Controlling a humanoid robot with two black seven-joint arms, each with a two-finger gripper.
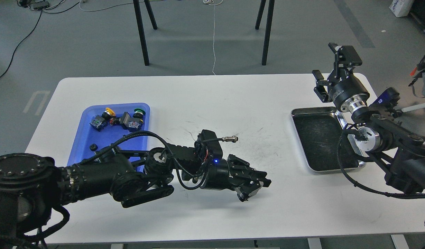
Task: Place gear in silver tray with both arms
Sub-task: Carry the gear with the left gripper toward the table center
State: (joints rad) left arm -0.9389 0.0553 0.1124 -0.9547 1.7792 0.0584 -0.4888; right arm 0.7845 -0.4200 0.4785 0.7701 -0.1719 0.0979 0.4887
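The silver tray [319, 138] lies at the right of the white table, its dark floor bare. A small black gear-like wheel [93, 147] lies in the blue bin [81, 138] at the left. My left gripper [255, 188] hovers low over the table's middle front, pointing right, well apart from both bin and tray. Its fingers overlap from this angle, so I cannot tell whether anything is between them. My right gripper [321, 86] is raised above the tray's far edge, with its fingers apart and empty.
The blue bin also holds a yellow-capped button [109, 111], a green-capped button [139, 111] and small black blocks. A cable with a metal plug [229, 139] sticks out above my left wrist. Black stand legs [143, 34] rise behind the table.
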